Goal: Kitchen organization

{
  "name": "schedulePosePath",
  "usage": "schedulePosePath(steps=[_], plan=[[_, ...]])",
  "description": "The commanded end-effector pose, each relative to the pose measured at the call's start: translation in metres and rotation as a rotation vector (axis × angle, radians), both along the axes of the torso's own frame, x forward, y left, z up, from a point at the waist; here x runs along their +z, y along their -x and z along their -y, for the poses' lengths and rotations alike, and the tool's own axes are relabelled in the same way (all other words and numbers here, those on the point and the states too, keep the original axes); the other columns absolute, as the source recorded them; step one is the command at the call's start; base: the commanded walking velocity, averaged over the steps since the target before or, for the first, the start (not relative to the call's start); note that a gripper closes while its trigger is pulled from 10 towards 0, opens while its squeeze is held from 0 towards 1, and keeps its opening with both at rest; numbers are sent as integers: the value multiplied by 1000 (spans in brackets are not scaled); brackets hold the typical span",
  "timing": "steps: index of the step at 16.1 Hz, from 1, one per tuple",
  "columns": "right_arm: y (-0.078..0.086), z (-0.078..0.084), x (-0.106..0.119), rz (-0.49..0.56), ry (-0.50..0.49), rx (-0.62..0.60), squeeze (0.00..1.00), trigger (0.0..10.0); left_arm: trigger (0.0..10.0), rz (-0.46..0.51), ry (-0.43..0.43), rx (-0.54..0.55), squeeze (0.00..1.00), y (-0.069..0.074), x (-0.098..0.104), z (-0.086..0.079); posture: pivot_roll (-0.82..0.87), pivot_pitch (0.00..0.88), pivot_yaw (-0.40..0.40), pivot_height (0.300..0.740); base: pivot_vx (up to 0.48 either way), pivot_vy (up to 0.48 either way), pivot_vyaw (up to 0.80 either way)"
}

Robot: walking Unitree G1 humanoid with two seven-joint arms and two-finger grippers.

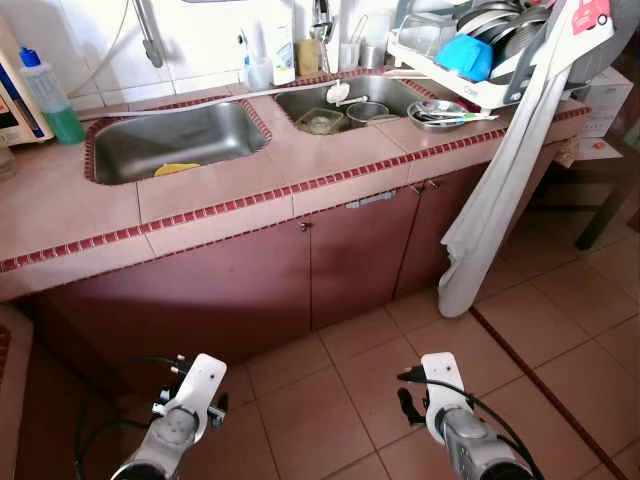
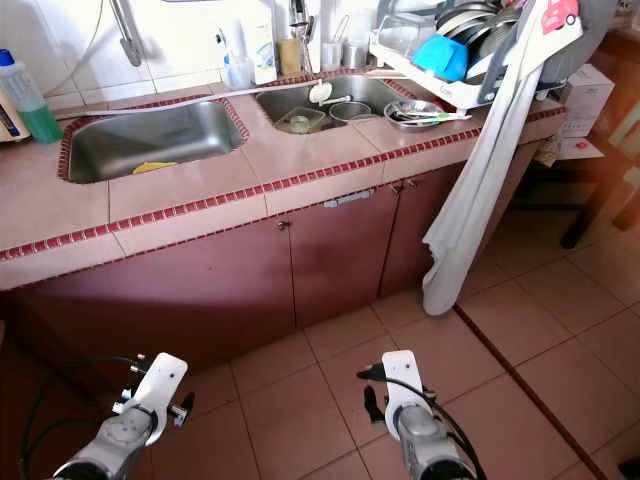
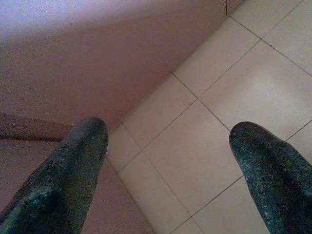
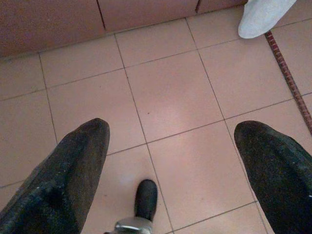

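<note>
Double sink (image 1: 180,140) set in tiled counter (image 1: 200,210): dishes in its right basin (image 1: 345,108), dish rack (image 1: 470,60) beside that. My left gripper (image 3: 165,141) and right gripper (image 4: 170,141), both spread apart, hang over floor tiles (image 4: 165,92) below the counter.

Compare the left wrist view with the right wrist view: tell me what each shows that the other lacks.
Left wrist view: the cabinet front close beside the left gripper. Right wrist view: the tip of the hanging white cloth, a dark red tile strip, and the right gripper. Both share: open black fingers over the tan floor tiles.
</note>
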State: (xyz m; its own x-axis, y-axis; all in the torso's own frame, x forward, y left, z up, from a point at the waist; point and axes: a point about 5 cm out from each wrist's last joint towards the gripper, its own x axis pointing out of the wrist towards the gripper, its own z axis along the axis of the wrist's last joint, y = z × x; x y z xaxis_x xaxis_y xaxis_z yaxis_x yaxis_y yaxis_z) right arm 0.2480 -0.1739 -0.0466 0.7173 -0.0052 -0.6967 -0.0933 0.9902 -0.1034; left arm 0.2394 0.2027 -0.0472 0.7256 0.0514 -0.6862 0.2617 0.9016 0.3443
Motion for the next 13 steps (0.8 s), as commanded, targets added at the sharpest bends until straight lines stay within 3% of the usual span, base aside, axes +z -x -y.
schedulePosePath(steps=[1,13], plan=[[6,2,-4,-24,2,-10,0,10000,10000,-17,-18,-22,0,4,-3,-2,-32,24,73,740,0,0,-756],[9,-4,-7,-36,-17,-5,0,10000,10000,-10,-38,-37,0,3,-2,-3,-31,33,81,740,0,0,-749]])
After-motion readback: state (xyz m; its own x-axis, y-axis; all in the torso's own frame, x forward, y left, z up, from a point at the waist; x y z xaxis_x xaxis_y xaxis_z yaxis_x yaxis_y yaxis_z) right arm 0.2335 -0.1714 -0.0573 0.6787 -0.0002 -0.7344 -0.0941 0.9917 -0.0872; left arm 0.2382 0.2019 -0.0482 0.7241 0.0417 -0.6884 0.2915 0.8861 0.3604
